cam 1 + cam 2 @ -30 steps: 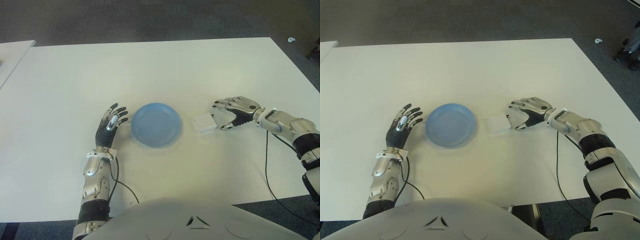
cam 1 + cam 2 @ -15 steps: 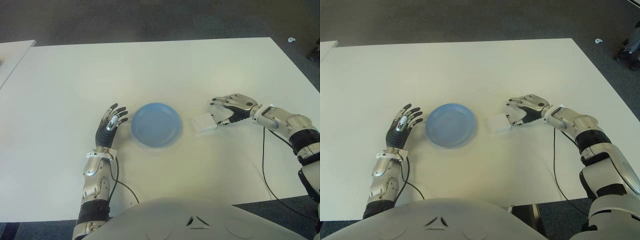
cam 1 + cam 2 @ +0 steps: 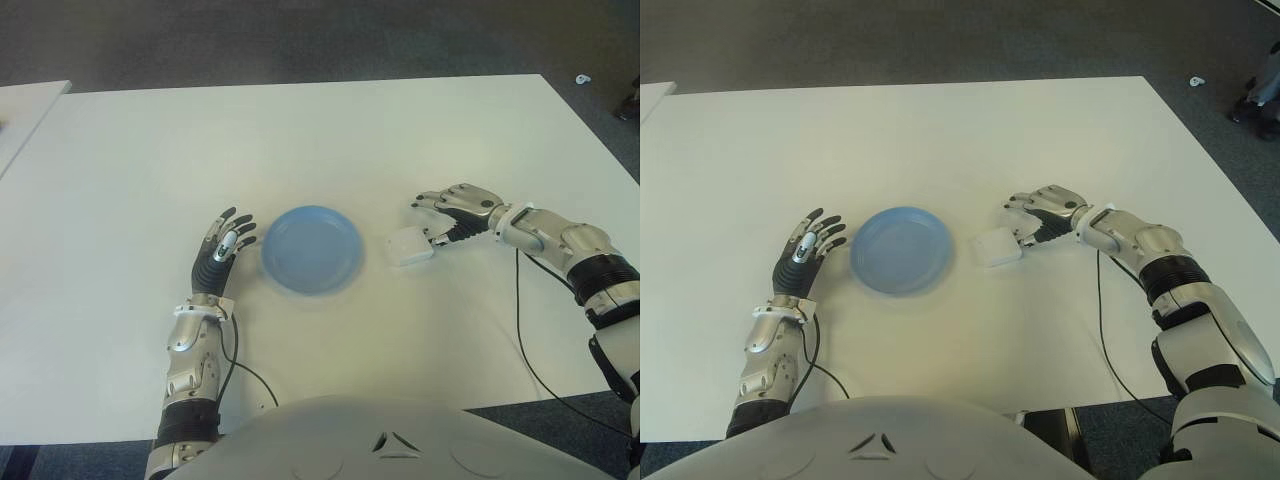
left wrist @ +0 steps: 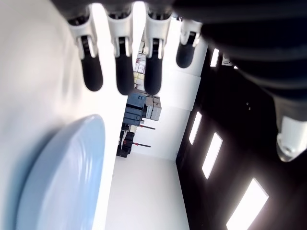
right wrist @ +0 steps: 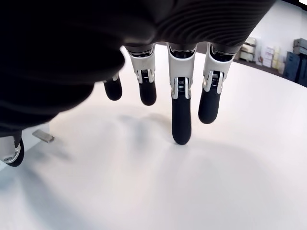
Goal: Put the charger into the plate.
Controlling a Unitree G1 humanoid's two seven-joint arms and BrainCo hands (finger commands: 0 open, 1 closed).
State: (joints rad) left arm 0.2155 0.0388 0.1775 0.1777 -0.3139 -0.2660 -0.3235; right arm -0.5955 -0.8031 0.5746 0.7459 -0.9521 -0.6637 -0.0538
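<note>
A white table (image 3: 300, 130) stands on dark grey carpet (image 3: 300, 40). A blue plate (image 3: 312, 249) sits near its middle, with a white charger (image 3: 410, 245) just to its right on the tabletop. The right hand (image 3: 457, 210) hovers at the charger's right edge, fingers loosely spread, grasping nothing. The left hand (image 3: 220, 250) shows just left of the plate, fingers extended and empty.

Lighting: bright, even, overhead; white worktop (image 3: 330, 140) evenly lit, no hard glare in eye views. Shadows: soft, faint, close under plate (image 3: 312, 248) and right hand (image 3: 452, 212). Floor beyond far worktop edge dim. Left wrist view: worktop blown out white, backgrd very dark w/ bright ceiling light panels, fingers (image 4: 124, 67) near lens soft. Right wrist view: palm a black unfocused mass; diffuse finger shadows on worktop.
</note>
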